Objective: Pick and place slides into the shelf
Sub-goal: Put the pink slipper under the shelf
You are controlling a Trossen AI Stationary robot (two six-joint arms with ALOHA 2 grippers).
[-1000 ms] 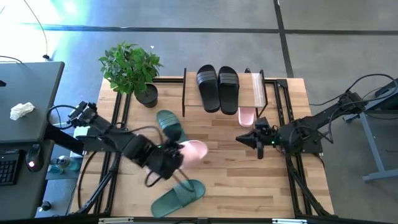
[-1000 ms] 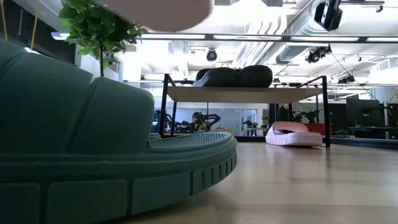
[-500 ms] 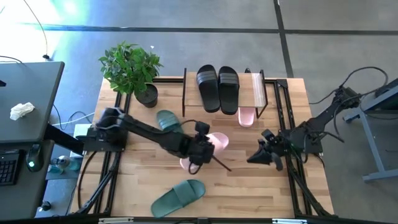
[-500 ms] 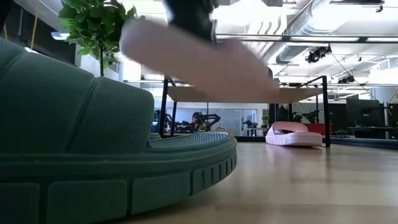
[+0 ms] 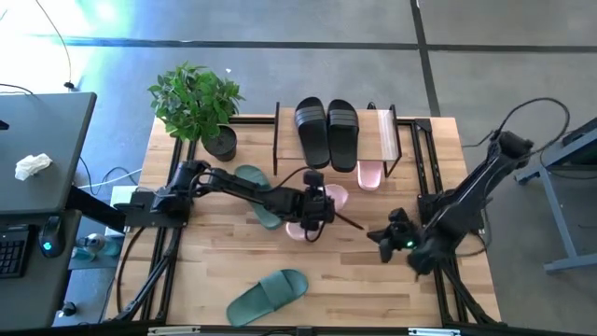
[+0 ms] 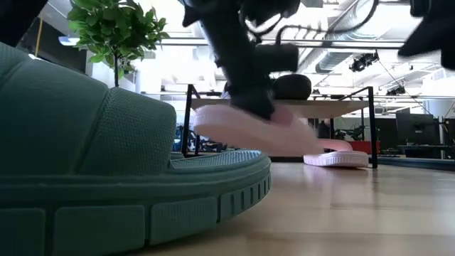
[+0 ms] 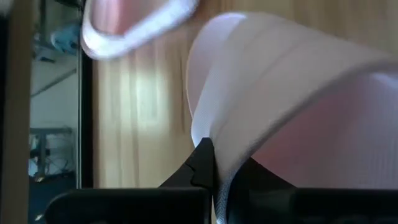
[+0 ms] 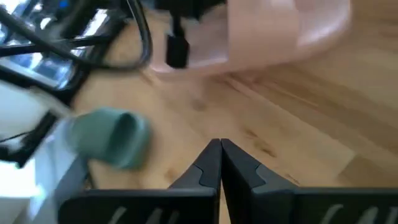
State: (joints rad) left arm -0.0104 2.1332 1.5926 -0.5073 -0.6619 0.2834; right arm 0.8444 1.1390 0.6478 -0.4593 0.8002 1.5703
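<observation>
Slatted wood surface (image 5: pixel 373 289) carries the shelf (image 5: pixel 384 133). Left hand (image 5: pixel 315 207) pinches a pink slide (image 5: pixel 328 198) by its strap, just before the shelf; that thin grip could slip. Right hand (image 5: pixel 381 233) moves, pressed together.

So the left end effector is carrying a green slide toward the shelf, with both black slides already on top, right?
Not quite: the left end effector holds a pink slide, not green, as the high view shows. Both black slides are indeed on the shelf.

Closed right hand (image 8: pixel 220 152) over wood table (image 8: pixel 298 130), facing pink slide (image 8: pixel 280 31) and green slide (image 8: pixel 112 137).
</observation>
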